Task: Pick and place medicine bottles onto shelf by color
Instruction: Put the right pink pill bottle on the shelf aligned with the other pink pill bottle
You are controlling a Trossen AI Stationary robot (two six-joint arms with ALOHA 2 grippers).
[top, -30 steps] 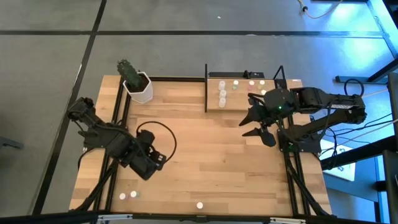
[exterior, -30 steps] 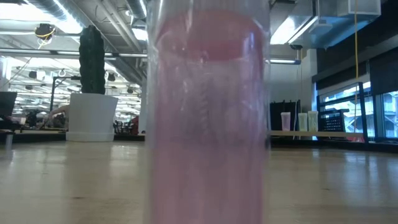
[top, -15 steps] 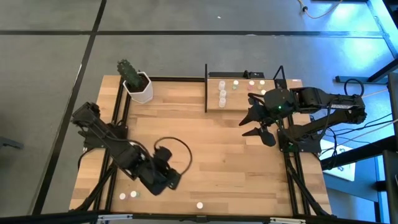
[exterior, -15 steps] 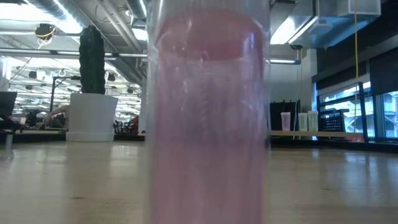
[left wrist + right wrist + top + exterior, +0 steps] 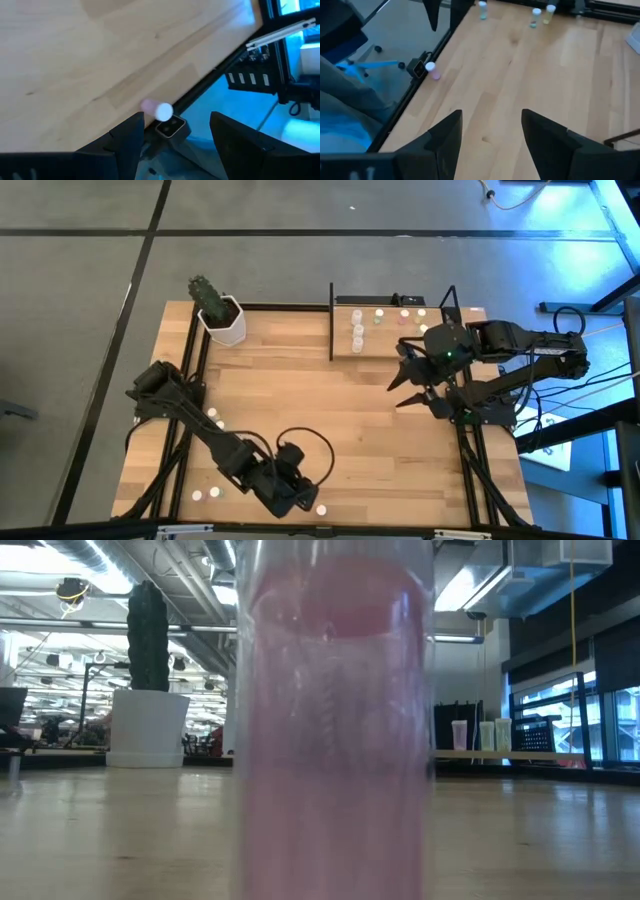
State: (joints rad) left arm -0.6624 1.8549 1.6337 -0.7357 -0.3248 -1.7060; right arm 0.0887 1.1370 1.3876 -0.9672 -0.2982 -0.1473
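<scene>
A pink medicine bottle (image 5: pixel 321 508) with a white cap stands on its base at the table's near edge; it fills the low view (image 5: pixel 335 720). My left gripper (image 5: pixel 306 498) hovers open just left of it, and the bottle (image 5: pixel 157 109) shows ahead of its fingers, untouched. Two more bottles (image 5: pixel 205 494) stand near the front left, and others (image 5: pixel 216 419) by the left edge. The shelf (image 5: pixel 400 343) at the far right bears several bottles (image 5: pixel 357 330). My right gripper (image 5: pixel 405 387) hangs open above the table in front of the shelf.
A white hexagonal pot with a cactus (image 5: pixel 222 320) stands at the far left corner. A small black camera block (image 5: pixel 170 127) sits on the near edge right beside the pink bottle. Bare wood lies across the table's middle (image 5: pixel 330 410).
My left gripper has swept from the left side toward the near edge and to the right, sinking and tipping its fingers downward, and now stands beside the pink bottle. It has stayed open. My right gripper has rolled a little in place.
</scene>
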